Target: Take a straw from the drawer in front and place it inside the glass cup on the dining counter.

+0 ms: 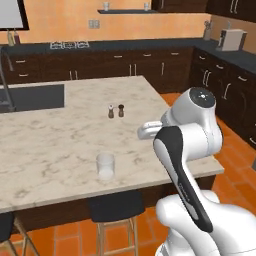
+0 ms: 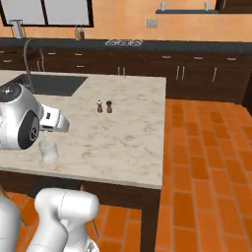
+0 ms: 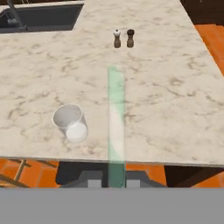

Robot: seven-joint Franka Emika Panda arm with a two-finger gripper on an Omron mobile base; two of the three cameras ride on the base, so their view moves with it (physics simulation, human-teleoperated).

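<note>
In the hand view my gripper (image 3: 115,178) is shut on the straw (image 3: 116,118), a pale stick that runs straight up from between the fingers over the dining counter (image 3: 175,109). The glass cup (image 3: 70,123) stands upright near the counter's near edge, left of the straw and apart from it. From the base views the cup (image 1: 105,166) (image 2: 49,150) sits on the marble top (image 1: 50,140) (image 2: 123,138), with my hand hovering beside it and above the counter's edge. The drawer is out of view.
Two small shakers (image 1: 116,111) (image 2: 104,106) (image 3: 123,38) stand mid-counter beyond the cup. A sink (image 1: 30,97) (image 2: 49,84) is set into the far left of the top. Dark stools (image 1: 115,207) are tucked under the near edge. Orange tiled floor lies to the right.
</note>
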